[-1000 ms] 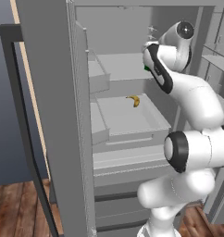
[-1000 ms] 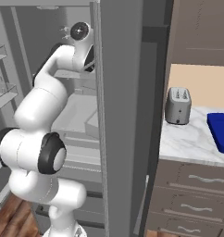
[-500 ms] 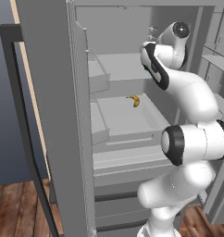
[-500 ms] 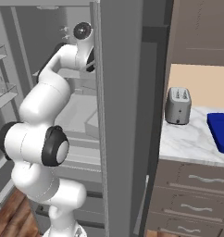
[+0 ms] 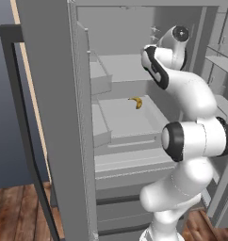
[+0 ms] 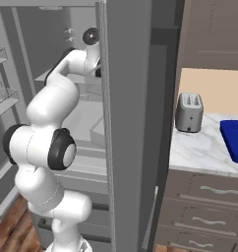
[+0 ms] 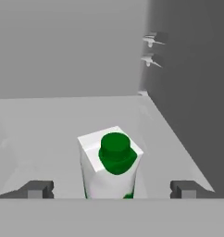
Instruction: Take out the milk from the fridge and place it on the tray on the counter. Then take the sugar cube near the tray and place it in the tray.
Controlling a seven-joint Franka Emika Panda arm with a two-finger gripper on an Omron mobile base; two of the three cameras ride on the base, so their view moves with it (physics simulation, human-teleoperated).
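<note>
Inside the open fridge [image 5: 134,28], the robot's gripper [image 7: 113,189] hangs spread wide above the milk [image 7: 111,166], its two dark fingertips [image 7: 37,189] standing well clear on either side of the carton and touching nothing. The green-capped carton stands upright on an upper grey shelf [image 7: 53,125], near the right inner wall. Over the past second the arm has pushed a little deeper into the compartment, its wrist leaning further in over that shelf, while the jaws have stayed fully spread; the carton itself does not appear to have been disturbed. That small advance suggests the approach is nearly complete, with the descent and squeeze around the carton still to come. One shelf lower, a banana [image 5: 136,102] lies untouched. Outside, to the right, the tray [image 6: 235,141] waits on the counter [image 6: 199,150] beyond a toaster [image 6: 189,112]; only its near corner is in sight. Both the milk delivery and the sugar step remain ahead.
</note>
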